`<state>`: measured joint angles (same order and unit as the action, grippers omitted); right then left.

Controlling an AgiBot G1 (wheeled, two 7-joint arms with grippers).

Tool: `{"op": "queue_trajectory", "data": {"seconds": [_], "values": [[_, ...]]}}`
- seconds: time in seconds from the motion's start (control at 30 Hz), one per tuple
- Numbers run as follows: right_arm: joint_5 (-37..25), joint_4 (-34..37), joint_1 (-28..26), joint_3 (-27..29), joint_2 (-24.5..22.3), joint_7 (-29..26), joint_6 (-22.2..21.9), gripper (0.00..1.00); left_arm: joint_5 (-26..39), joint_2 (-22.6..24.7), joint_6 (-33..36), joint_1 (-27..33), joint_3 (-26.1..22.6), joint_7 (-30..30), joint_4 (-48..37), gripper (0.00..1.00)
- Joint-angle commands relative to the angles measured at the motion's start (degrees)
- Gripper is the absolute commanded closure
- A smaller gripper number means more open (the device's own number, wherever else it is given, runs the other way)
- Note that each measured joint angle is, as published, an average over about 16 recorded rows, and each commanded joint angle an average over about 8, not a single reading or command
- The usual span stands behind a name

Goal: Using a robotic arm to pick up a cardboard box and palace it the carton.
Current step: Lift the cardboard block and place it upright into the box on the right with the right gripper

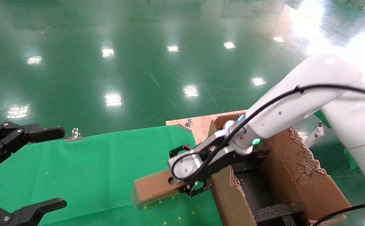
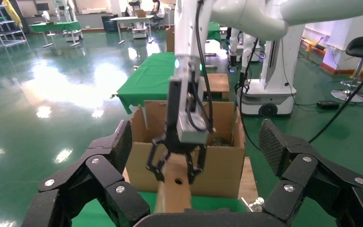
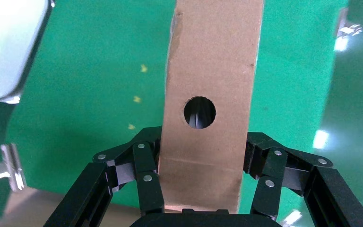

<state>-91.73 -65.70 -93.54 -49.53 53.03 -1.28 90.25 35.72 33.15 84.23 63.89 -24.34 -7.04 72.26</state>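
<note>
Grasp done, placing not yet. Right gripper on the white robotic arm is clamped on the near end of the cardboard box, fingers pressed to both long sides by the round hole. The box looks just above or on the green cloth, can't tell which, just beside the carton, outside it. Left: lift, carry over the torn flap, lower between the foam blocks. Left gripper idle at the cloth's left edge, spread wide, empty.
</note>
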Motion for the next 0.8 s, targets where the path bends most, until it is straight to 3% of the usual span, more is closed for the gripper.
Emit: {"op": "queue_trajectory", "data": {"seconds": [0.03,0.5,0.8], "values": [[0.70,0.73,-1.45,-0.10,-0.01,0.79,0.52,1.00,0.00,0.00,0.00,0.00,0.00,0.00,0.00,0.00],[12.08,14.14,-23.11,-11.18,-2.95,11.71,1.17,1.00,-0.01,0.00,0.00,0.01,-0.01,0.01,0.00,0.00],[17.92,19.27,-30.30,-19.07,-4.78,14.31,1.20,1.00,-0.01,0.00,0.00,0.01,-0.02,0.01,0.00,0.00]]}}
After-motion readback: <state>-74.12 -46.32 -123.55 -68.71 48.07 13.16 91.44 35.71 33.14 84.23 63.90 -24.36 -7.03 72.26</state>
